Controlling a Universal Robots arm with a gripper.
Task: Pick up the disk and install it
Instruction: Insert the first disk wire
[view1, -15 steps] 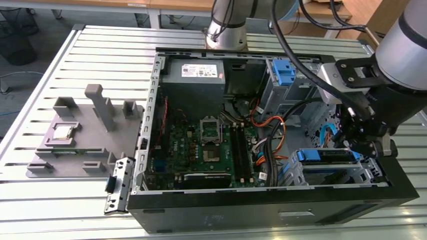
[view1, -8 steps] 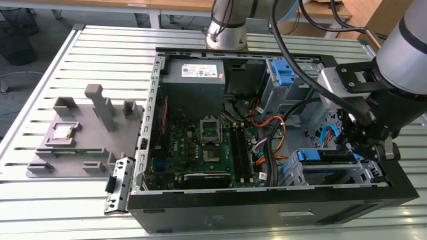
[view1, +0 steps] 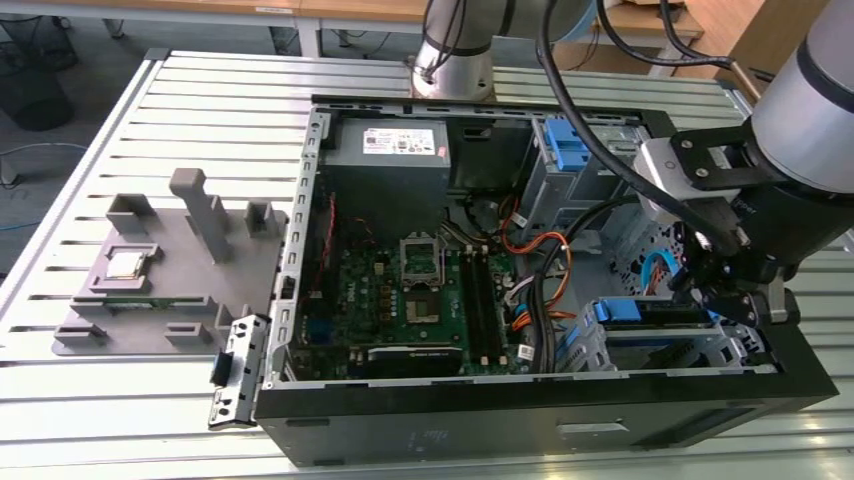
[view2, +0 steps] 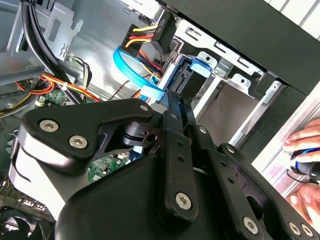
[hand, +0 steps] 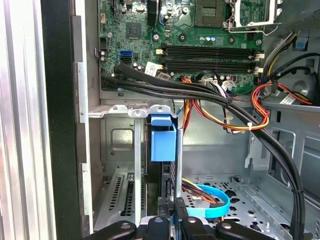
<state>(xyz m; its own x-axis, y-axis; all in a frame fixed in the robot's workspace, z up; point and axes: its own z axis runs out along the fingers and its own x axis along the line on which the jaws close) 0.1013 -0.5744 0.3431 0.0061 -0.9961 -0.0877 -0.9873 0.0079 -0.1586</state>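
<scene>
One gripper (view1: 731, 300) is seen lowered into the open computer case (view1: 534, 410), at the corner nearest the exterior view's right, where the metal drive cage (hand: 117, 145) is mounted. The disk (view1: 638, 312) is found standing on edge inside that cage, its blue plastic bracket (hand: 162, 140) showing between the cage's metal tabs. In the first wrist view the fingers are drawn narrow, and a thin silver edge running beside the blue bracket is pinched between them (hand: 175, 220). In the second wrist view the fingertips are shown reaching up to the disk (view2: 192, 75). A flat blue data cable (hand: 215, 200) is looped just beside the fingers, on the case floor. The green motherboard (hand: 200, 40) is laid beside the cage, crossed by black and orange wiring. A small square processor chip (view1: 127, 265) is left on a grey fixture on the slatted table (view1: 200, 110), well apart from the case. A person's hands are holding a black device beside the case
</scene>
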